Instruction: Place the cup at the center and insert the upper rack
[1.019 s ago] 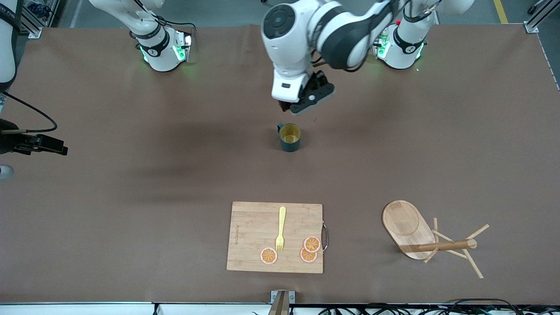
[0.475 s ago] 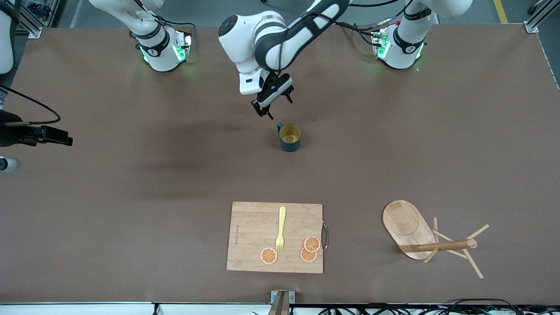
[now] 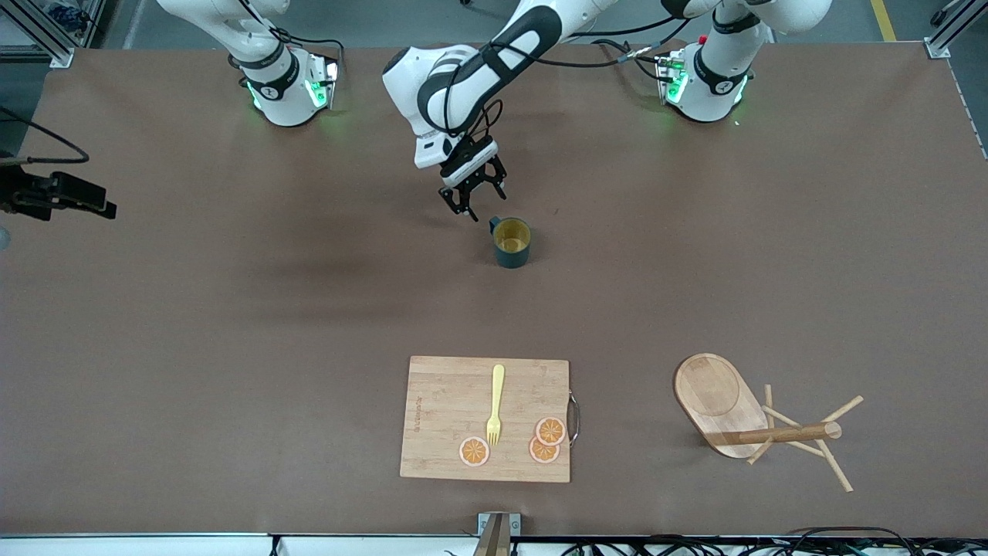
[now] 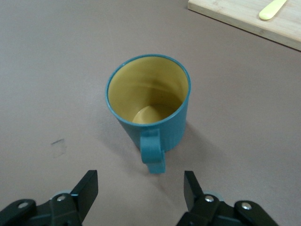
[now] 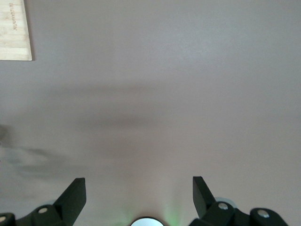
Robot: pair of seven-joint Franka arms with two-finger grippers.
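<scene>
Right gripper (image 5: 139, 200) waits wide open over bare surface (image 3: 231, 309). Left gripper (image 3: 472, 202), jaws apart and empty, hovers just beside the upright cup (image 3: 511, 242), lined up on its handle. Next likely move: descend and grasp it. The rack (image 3: 760, 421) lies tipped, well apart.

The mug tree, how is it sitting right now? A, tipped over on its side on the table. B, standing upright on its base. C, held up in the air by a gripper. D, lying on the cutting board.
A: the mug tree lies on the table with its post level and its oval base on edge, beside the cutting board, and no gripper is near it.
</scene>
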